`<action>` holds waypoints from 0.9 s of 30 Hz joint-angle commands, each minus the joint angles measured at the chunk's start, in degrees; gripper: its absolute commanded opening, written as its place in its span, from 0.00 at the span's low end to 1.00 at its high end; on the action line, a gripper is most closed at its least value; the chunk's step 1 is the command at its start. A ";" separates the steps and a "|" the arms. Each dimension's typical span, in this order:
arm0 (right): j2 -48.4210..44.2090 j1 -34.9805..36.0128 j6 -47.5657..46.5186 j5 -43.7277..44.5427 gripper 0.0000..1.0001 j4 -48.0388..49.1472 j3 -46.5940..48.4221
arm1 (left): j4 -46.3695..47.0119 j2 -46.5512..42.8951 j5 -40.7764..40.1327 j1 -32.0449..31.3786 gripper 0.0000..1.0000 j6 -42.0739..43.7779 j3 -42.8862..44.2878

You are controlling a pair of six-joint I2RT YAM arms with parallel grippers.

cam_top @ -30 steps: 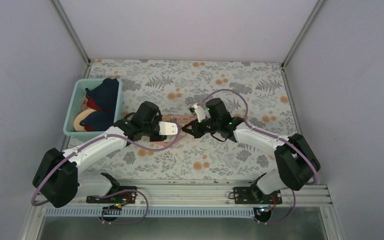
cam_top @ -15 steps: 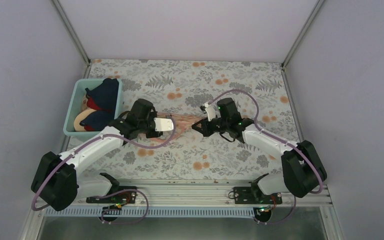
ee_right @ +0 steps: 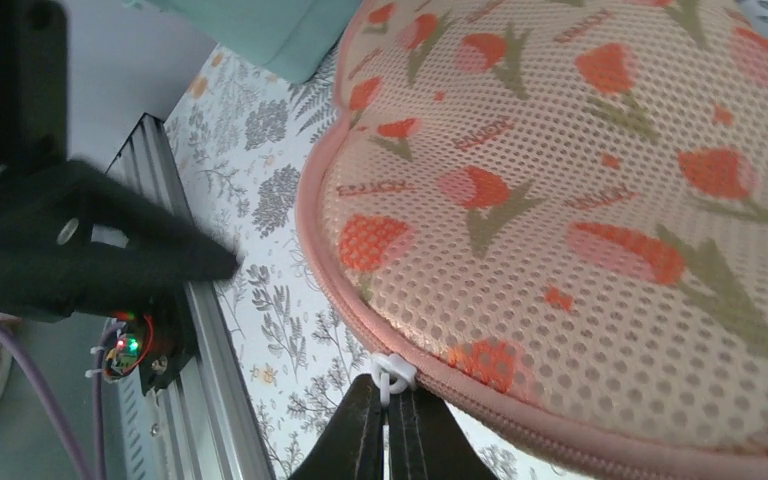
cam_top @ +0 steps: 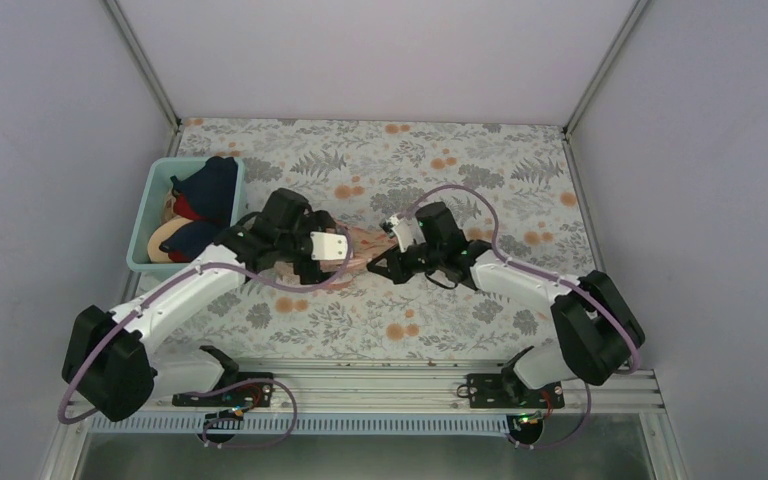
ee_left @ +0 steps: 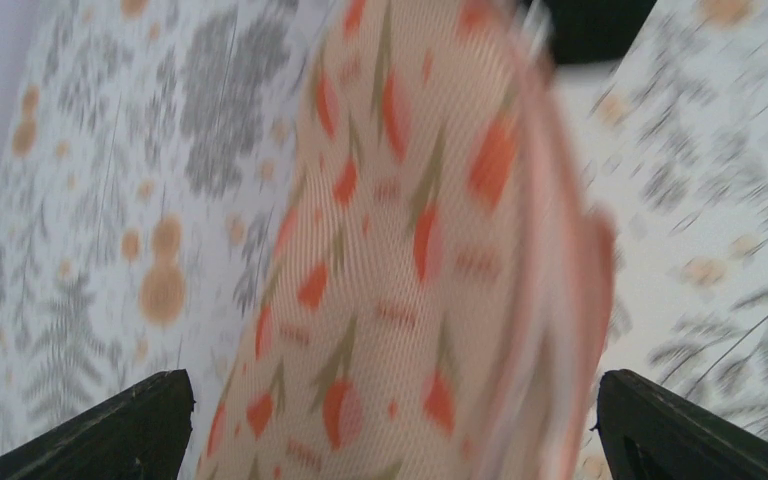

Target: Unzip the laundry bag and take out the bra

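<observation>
Right gripper: the right arm's black two-finger gripper (ee_right: pixel 388 400), mid-worktop, is pinched tight on the small white zip pull (ee_right: pixel 392 374) at the pouch's rim.
Left gripper: the left gripper (ee_left: pixel 395 385) has its jaws spread wide, with the pouch filling the gap. I cannot tell whether they press it.
Laundry bag: the flat peach-pink mesh laundry bag with orange-red flowers (ee_right: pixel 580 200) sits between both grippers, midway across the floral-printed worktop (cam_top: pixel 460 160).
Change: half a second ago the bag lay stretched. Now the right gripper has moved only slightly and the bag is bunched.
Meaning: the pull is probably travelling, yet the zip beside it looks closed.
Bra: not visible, presumably inside.
Bin: the teal plastic bin (cam_top: pixel 142 220) at the left edge holds navy-and-red bras (cam_top: pixel 210 185).
</observation>
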 commanded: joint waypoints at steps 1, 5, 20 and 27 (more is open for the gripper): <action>2.07 2.25 1.30 -1.87 0.04 2.95 3.69 | -4.95 0.11 5.67 -6.20 1.00 -1.84 3.42; 2.89 4.09 1.83 -1.74 0.04 3.47 5.46 | -2.37 1.66 4.81 -7.79 0.97 -3.05 2.86; 1.82 4.78 0.66 0.23 0.04 1.53 6.52 | 2.34 1.70 -2.71 -8.68 0.02 -3.47 0.12; 0.95 0.81 -0.78 3.03 0.04 -1.73 4.35 | 2.61 0.80 -4.62 -8.55 0.02 -2.79 -0.68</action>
